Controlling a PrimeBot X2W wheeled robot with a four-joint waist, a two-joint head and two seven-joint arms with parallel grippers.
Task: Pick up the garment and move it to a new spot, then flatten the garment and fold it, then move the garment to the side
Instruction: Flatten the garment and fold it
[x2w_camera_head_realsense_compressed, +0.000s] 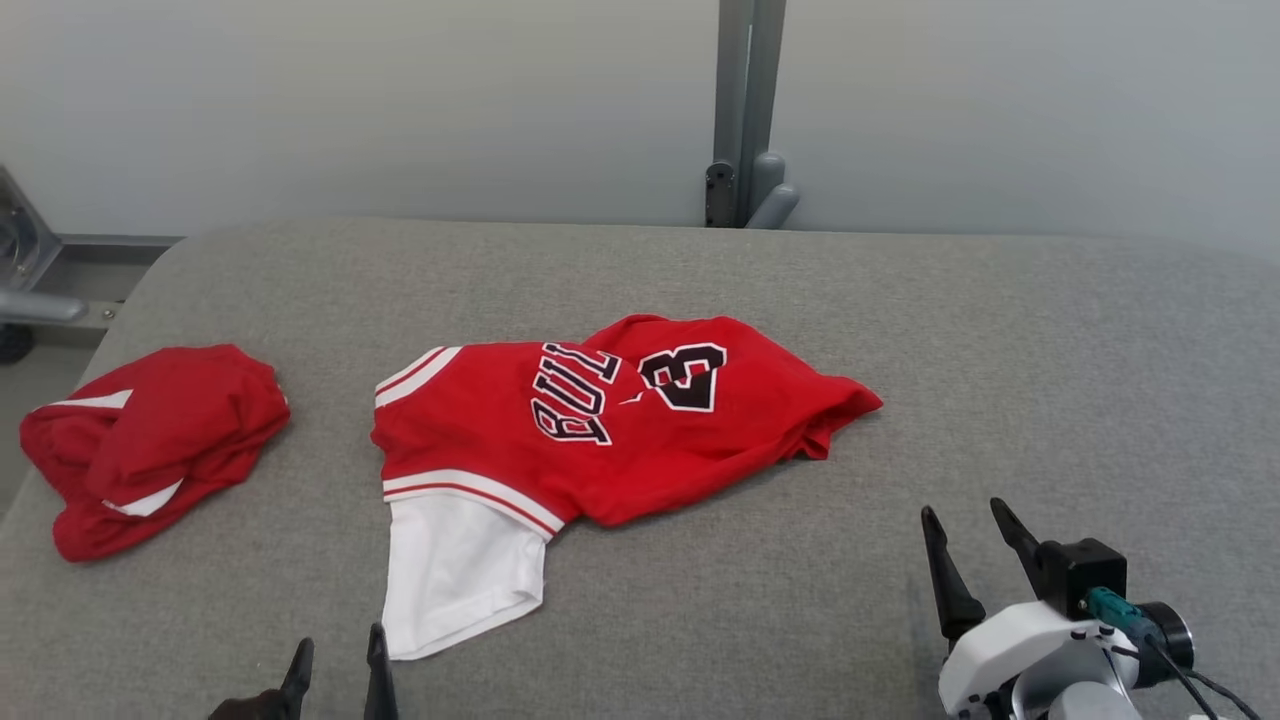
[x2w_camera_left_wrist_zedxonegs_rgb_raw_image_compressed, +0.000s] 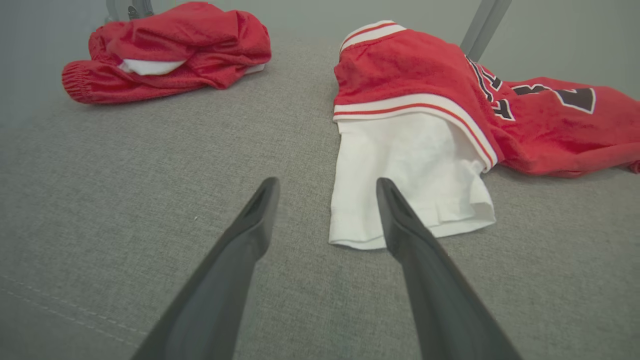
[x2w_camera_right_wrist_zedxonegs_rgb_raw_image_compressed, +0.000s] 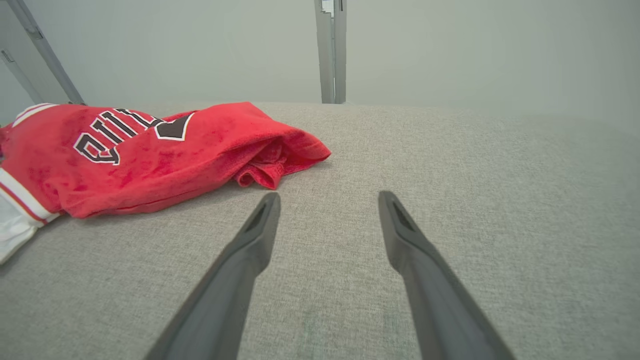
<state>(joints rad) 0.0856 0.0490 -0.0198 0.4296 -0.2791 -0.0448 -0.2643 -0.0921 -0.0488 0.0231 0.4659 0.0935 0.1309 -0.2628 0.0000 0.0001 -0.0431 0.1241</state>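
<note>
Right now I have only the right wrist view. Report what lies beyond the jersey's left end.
Observer: A second red garment lies crumpled there, apart from the jersey, near the left edge of the grey surface.
Operator: Give me the left gripper.
Observer: The left gripper is open and holds nothing, close beside the hem of the white sleeve.
Operator: Describe that sleeve.
Observer: It sticks out from under the jersey's red-and-white striped trim and lies flat, pointing toward the robot.
</note>
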